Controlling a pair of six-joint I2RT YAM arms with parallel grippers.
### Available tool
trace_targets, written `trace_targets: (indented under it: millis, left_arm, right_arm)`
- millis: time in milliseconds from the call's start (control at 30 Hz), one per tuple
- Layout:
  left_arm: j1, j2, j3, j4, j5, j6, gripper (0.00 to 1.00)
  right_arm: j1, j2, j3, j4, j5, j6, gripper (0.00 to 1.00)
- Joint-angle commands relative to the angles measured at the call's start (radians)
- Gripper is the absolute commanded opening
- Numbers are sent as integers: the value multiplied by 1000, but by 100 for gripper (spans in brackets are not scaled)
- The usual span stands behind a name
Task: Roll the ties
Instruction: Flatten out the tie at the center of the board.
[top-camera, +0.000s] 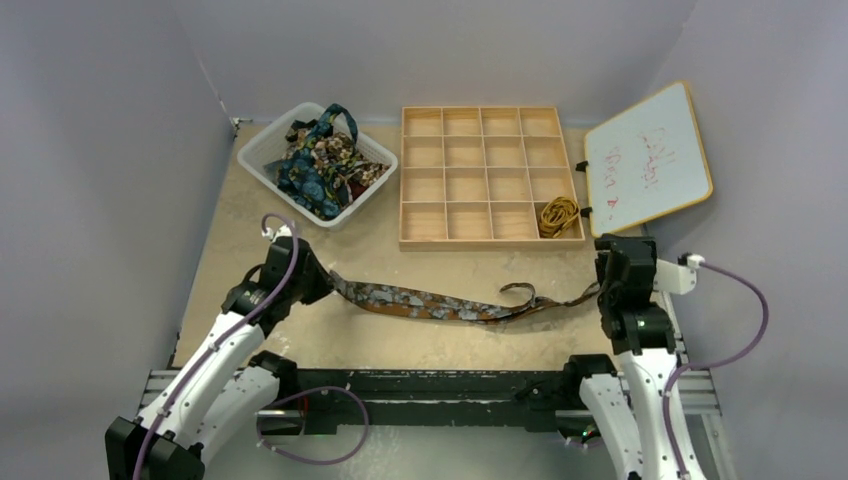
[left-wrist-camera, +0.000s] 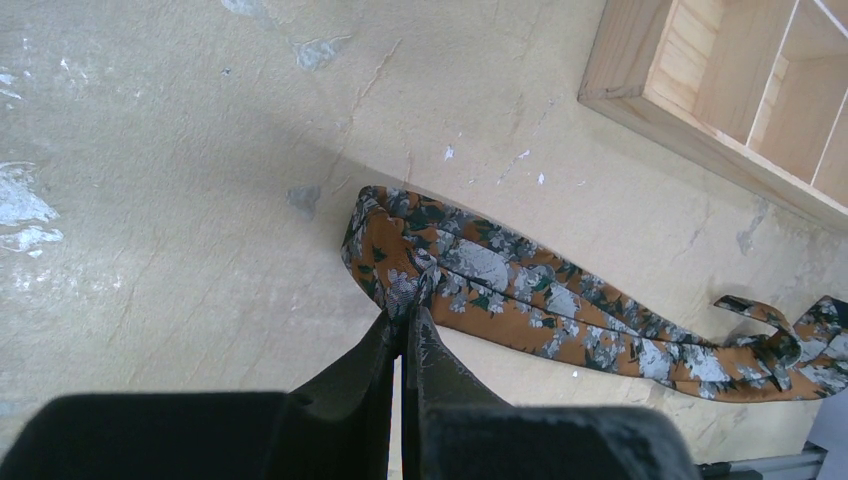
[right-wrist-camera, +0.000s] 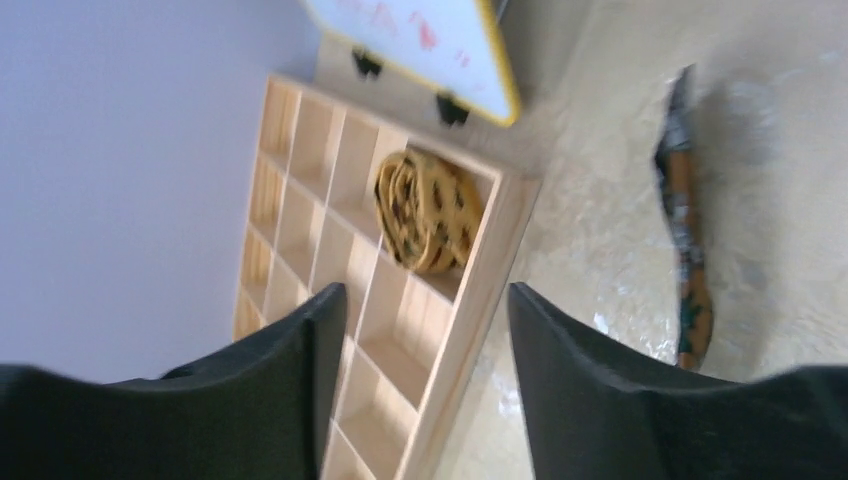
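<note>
**A:** What's the setting?

**B:** A scuffed beige tabletop (top-camera: 300, 345) boxed in by plain grey walls (top-camera: 100, 150). Two arms reach in from its near edge.

**A:** How do the arms stand?

**B:** The left arm leans forward and inward, with the left end effector (top-camera: 325, 283) low over the tabletop. Its wrist camera shows the fingers (left-wrist-camera: 360, 370) pressed together, clamped on the folded wide end of the brown-orange tie (left-wrist-camera: 560, 300). The right arm stands more upright, and the right end effector (top-camera: 610, 262) is held above the surface. Its fingers (right-wrist-camera: 290, 370) are spread apart with nothing between them.

**A:** Where does that tie run?

**B:** From the left end effector it lies across the tabletop toward the right end effector. It is mostly straight, with a small raised loop near the narrow end. That end stops just beside the right end effector. From above I cannot tell whether they touch. In the right wrist view the tie sits off to one side of the fingers.

**A:** Containers?

**B:** Beyond the right end effector is a wooden tray (top-camera: 492, 241) with sixteen compartments. The corner compartment nearest that end effector holds a rolled gold tie (top-camera: 558, 215). Beyond the left end effector, a white basket (top-camera: 262, 152) holds a tangled heap of ties (top-camera: 322, 165) in blue-teal and brown floral.

**A:** Anything else around?

**B:** A whiteboard (top-camera: 650, 160) with red scribbles lies tilted beyond the right end effector, with black clips on its edge. A purple cable (top-camera: 290, 262) arcs over the left arm just behind its end effector.
</note>
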Motion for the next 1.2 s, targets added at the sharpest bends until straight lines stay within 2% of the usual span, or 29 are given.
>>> trace_targets:
  millis: [0,100,167,300,500,600,667,700,900,967,1000,1033,1067,1100,1167]
  left_arm:
    - [7,-13,48,6,-11,-9,0]
    - [7,-18,46,3,-3,-11,0]
    - [7,-23,42,3,1,-13,0]
    - [7,-34,42,-12,-12,-16,0]
    - [7,-50,51,-15,-20,-21,0]
    - [7,-48,57,-18,-15,-15,0]
    - [7,-47,54,-20,-4,-14,0]
    - [7,-48,51,-21,2,-15,0]
    - [7,-43,46,3,30,22,0]
    - [7,-17,65,-12,37,38,21]
    - [7,-3,74,-21,35,41,36]
    - [7,4,76,-23,33,43,51]
    - [7,17,84,-31,32,40,60]
    - [7,24,94,-40,29,37,69]
    - [8,32,113,-47,25,40,79]
  right_arm:
    - [-1,120,5,154,-340,-240,56]
    - [0,221,-9,193,-551,-341,50]
    - [-1,264,-50,250,-731,-388,40]
    - [0,261,-136,308,-928,-401,39]
    - [2,259,-167,181,-957,-464,39]
    - [3,231,-192,114,-902,-456,40]
    - [2,206,-193,82,-846,-448,43]
    - [2,193,-192,75,-833,-448,48]
    - [2,211,-193,58,-762,-433,53]
    - [2,245,-159,19,-686,-454,55]
    - [2,255,-143,14,-663,-467,58]
    - [2,258,-132,14,-653,-476,64]
    - [4,267,-120,15,-657,-492,70]
    - [5,276,-112,19,-664,-509,71]
    - [26,306,-90,7,-641,-537,77]
